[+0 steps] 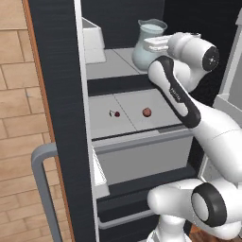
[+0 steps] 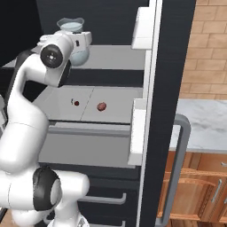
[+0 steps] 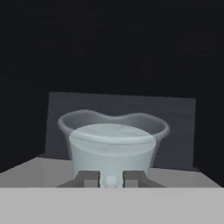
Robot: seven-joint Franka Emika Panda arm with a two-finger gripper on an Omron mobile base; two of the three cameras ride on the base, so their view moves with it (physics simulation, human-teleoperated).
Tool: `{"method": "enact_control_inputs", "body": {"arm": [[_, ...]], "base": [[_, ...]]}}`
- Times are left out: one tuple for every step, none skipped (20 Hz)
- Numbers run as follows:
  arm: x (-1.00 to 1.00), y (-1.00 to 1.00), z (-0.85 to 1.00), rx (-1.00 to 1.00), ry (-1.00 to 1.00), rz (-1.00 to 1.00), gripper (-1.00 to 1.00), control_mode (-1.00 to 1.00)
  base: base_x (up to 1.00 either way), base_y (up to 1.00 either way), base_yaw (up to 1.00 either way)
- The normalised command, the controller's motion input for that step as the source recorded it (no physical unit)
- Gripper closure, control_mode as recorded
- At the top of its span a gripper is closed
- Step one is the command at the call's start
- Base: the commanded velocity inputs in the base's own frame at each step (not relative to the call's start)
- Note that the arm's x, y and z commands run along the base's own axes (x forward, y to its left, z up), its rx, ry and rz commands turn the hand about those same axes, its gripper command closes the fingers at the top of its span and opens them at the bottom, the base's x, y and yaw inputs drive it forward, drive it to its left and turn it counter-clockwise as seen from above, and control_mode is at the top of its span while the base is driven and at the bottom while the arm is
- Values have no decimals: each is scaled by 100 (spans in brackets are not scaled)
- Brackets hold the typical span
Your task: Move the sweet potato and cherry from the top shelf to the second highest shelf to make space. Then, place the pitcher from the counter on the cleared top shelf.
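The pale blue-green pitcher [image 1: 145, 46] is upright in the air at the front of the mid-grey top shelf [image 1: 106, 65], inside the open fridge. My gripper [image 3: 111, 180] is shut on the pitcher [image 3: 113, 142] at its near side, with a small pale part of it pinched between the fingertips [image 3: 89, 178]. My white hand covers part of the pitcher [image 2: 71, 25]. On the paler second highest shelf [image 1: 125, 124] below lie the cherry [image 1: 115, 113] on the left panel and the sweet potato [image 1: 147, 112] on the right panel. Both are well apart from the arm: cherry [image 2: 76, 103], sweet potato [image 2: 101, 106].
The open fridge door [image 1: 56, 118] with its grey handle [image 1: 41, 179] stands at the left, its white door bins [image 1: 93, 40] jutting beside the shelves. A closed drawer [image 1: 142, 160] sits under the second shelf. The marbled counter [image 2: 204, 122] with wooden cabinets lies to the right.
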Motion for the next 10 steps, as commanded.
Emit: {"method": "enact_control_inputs", "body": {"arm": [[78, 1, 1, 2, 2, 0, 100, -100], [80, 3, 0, 0, 2, 0, 100, -100], [82, 4, 0, 0, 3, 0, 100, -100], [81, 8, 0, 0, 4, 0, 100, -100], [81, 11, 0, 0, 4, 0, 100, -100], [80, 12, 0, 0, 3, 0, 100, -100], [80, 15, 0, 0, 2, 0, 100, -100], [80, 19, 0, -1, 2, 0, 100, -100], [81, 20, -1, -2, 2, 0, 100, -100], [81, 20, -1, -3, 1, 0, 100, -100]], "base": [[0, 0, 0], [0, 0, 0], [0, 0, 0], [0, 0, 0], [0, 0, 0], [0, 0, 0], [0, 0, 0], [0, 0, 0], [0, 0, 0], [0, 0, 0]]}}
